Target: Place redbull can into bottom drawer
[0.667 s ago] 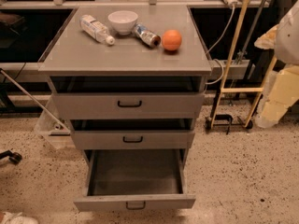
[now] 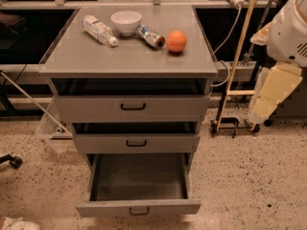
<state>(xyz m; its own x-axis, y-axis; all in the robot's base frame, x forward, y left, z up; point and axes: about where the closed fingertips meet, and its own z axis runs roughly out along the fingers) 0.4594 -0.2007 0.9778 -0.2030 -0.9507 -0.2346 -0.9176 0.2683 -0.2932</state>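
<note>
The redbull can (image 2: 150,36) lies on its side on the grey cabinet top (image 2: 129,56), between a white bowl (image 2: 126,22) and an orange ball (image 2: 176,41). The bottom drawer (image 2: 139,207) is pulled out wide and its dark-grey interior (image 2: 139,178) is empty. My white and cream arm (image 2: 278,80) shows, at the right edge, well away from the cabinet. My gripper is in view too. Nothing is being held that I can see.
A clear plastic bottle (image 2: 99,29) with a white cap lies left of the bowl. The top drawer (image 2: 133,107) and middle drawer (image 2: 136,143) stand slightly open. A yellow pole on a wheeled stand (image 2: 235,80) is right of the cabinet. A speckled floor (image 2: 249,186) surrounds it.
My arm at the right edge has shifted a little to the left. The can, the other objects and the drawers have not moved.
</note>
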